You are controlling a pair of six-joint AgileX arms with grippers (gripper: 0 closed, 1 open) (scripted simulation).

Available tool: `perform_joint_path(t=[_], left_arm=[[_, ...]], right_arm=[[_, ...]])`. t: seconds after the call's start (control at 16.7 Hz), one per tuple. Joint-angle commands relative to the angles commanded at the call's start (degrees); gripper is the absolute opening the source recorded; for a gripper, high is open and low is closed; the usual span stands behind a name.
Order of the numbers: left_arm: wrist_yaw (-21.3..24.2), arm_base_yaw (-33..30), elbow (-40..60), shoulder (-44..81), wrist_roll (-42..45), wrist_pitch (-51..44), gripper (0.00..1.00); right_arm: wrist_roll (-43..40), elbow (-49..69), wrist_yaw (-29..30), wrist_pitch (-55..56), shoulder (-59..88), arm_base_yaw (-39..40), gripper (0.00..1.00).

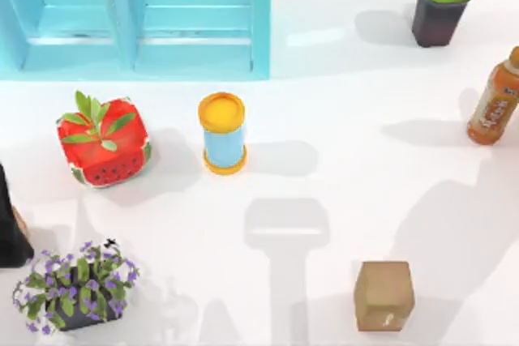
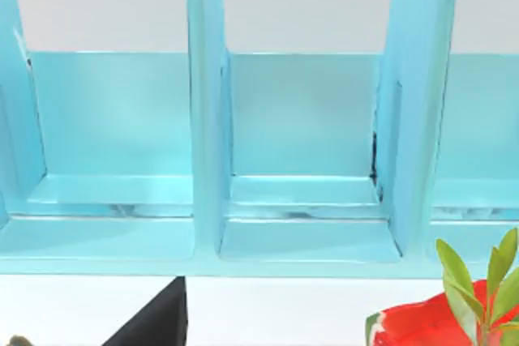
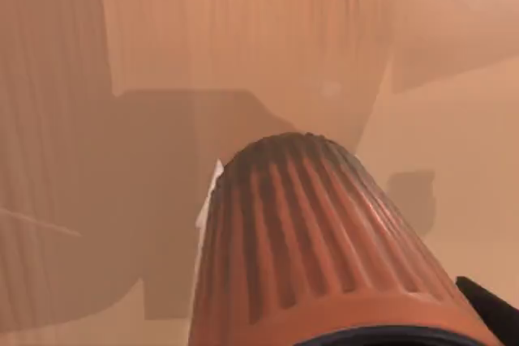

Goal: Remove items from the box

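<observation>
Item: tan cube (image 1: 383, 295), lower right of the top view, on the white table (image 1: 340, 119). Item: ribbed reddish-brown cup (image 3: 316, 241), close under the right wrist camera (grasp state cannot be told). Handling advice: lift the cup straight, slowly.

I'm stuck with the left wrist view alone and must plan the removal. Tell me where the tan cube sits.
Observer: The tan cube stands on the white table, at the top view's lower right.
Operator: Now report the cup.
Observer: The ribbed reddish-brown cup lies close before the right wrist camera, with tan surfaces behind it.
Operator: Say what neighbours the watermelon cube.
Observer: A blue cylinder with yellow lid stands upright to its right, apart from it.
</observation>
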Motion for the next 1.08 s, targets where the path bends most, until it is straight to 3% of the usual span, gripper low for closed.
perform_joint_path(t=[0.36,0.6,1.08], left_arm=[[0.0,0.0,0.0,0.0,0.0,0.0,1.00],[0.0,0.0,0.0,0.0,0.0,0.0,1.00],[0.0,0.0,0.0,0.0,0.0,0.0,1.00]], right_arm=[[1.5,15.3,3.7,-16.1,-6.1,-0.5,0.00],[0.8,23.0,1.7,-25.9,-3.9,-0.5,0.00],[-0.6,25.3,-0.9,-26.9,0.1,-0.3,0.00]])
